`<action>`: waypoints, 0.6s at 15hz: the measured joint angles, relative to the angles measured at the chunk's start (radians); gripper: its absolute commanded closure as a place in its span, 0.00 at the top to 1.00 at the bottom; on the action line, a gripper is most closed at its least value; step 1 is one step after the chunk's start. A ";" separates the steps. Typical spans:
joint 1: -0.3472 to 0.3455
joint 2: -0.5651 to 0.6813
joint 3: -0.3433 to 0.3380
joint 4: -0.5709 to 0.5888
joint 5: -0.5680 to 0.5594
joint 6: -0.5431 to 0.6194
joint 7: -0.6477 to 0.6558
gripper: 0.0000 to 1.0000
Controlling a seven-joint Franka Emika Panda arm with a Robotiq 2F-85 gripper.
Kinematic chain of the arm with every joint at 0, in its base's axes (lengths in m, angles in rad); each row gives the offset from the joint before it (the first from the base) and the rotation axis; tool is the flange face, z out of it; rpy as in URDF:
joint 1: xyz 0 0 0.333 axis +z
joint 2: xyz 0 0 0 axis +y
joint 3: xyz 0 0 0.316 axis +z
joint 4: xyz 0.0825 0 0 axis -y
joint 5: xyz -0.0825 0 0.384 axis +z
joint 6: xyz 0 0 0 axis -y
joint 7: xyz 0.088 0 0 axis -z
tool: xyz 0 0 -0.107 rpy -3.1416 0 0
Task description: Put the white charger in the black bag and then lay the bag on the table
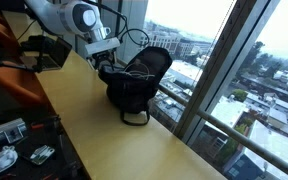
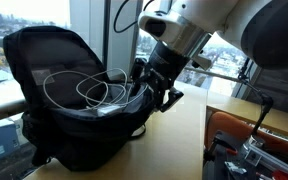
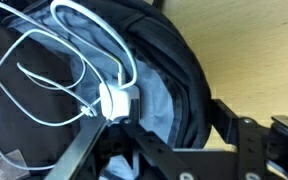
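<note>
The black bag (image 1: 139, 80) stands upright and open on the table (image 1: 114, 145) next to the window; it also shows in an exterior view (image 2: 64, 135). The white charger's cable (image 2: 84, 90) curls in loops inside the bag's opening. In the wrist view the plug block (image 3: 119, 100) lies on the bag's pale lining with the cable (image 3: 44, 60) looping above it. My gripper (image 3: 174, 105) is open at the bag's mouth. One finger is beside the plug, and the bag's rim (image 3: 169, 70) lies between the fingers. The gripper also shows in both exterior views (image 1: 109, 62) (image 2: 149, 92).
The table edge (image 2: 184, 140) runs close to the window glass (image 1: 214, 60). An orange chair (image 1: 9, 65) and a dark box (image 1: 49, 52) stand behind the arm. A lower surface holds cluttered gear (image 1: 14, 145).
</note>
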 measured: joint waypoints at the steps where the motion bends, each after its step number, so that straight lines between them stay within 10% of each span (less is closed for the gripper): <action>1: 0.000 0.000 -0.001 -0.001 0.000 0.000 0.000 0.36; 6: 0.000 0.000 -0.003 -0.003 0.000 -0.002 0.000 0.00; 9: 0.000 0.000 -0.003 -0.003 -0.004 -0.003 0.000 0.01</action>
